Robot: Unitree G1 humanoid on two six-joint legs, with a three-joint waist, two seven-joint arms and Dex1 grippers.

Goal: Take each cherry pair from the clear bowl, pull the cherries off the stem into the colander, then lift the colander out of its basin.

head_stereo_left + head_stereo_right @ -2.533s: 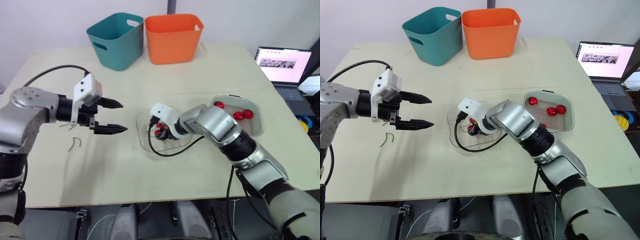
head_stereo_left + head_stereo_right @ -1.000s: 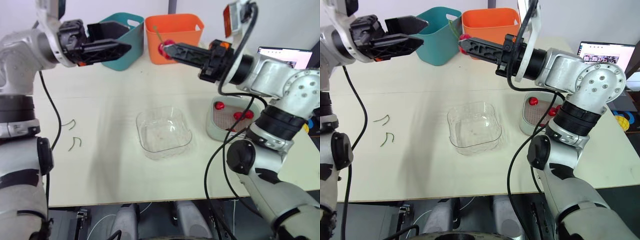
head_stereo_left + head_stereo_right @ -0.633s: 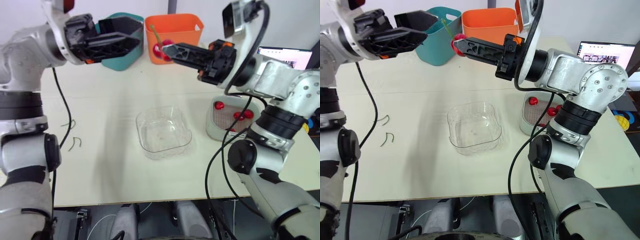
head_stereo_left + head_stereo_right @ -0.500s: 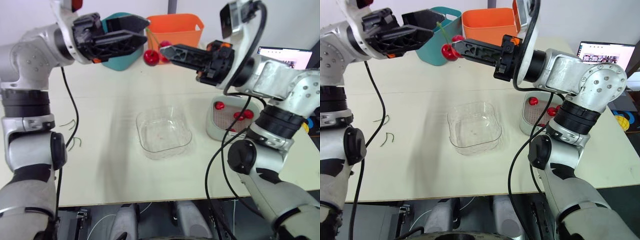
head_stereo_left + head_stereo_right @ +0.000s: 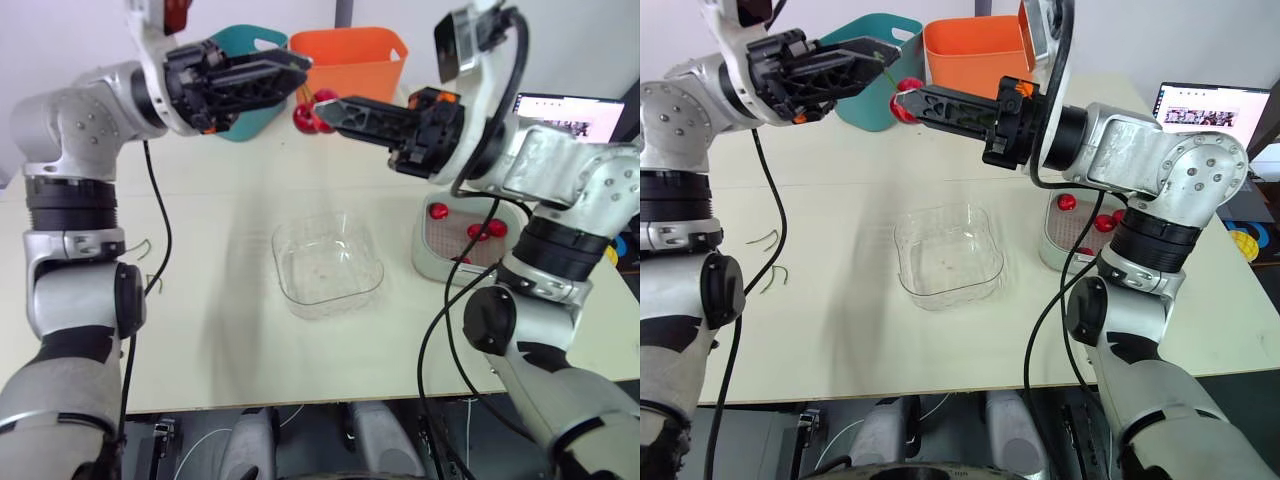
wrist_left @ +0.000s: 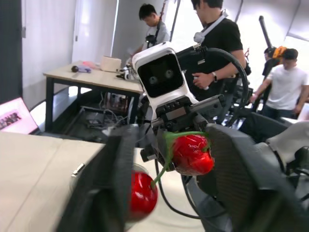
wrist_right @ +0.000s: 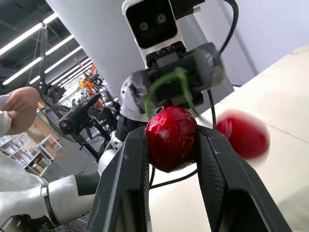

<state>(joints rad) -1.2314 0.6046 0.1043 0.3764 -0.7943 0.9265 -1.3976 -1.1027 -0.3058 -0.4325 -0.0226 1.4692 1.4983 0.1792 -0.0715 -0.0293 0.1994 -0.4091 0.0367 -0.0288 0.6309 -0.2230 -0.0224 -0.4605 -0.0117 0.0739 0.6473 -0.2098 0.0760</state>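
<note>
Right fingers [image 5: 365, 110] clamp one cherry [image 7: 171, 137], left fingers [image 5: 255, 78] closing around stem [image 6: 166, 154], high over counter [image 5: 200, 330]. Bowl [image 5: 290, 250] empty, four cherries [image 5: 480, 230] in colander [image 5: 432, 245]. Left to do: split pair, drop, lift colander.

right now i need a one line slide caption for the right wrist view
Right gripper clamps one cherry, its green stem arcing to the left gripper opposite, the second cherry dangling free alongside.
</note>
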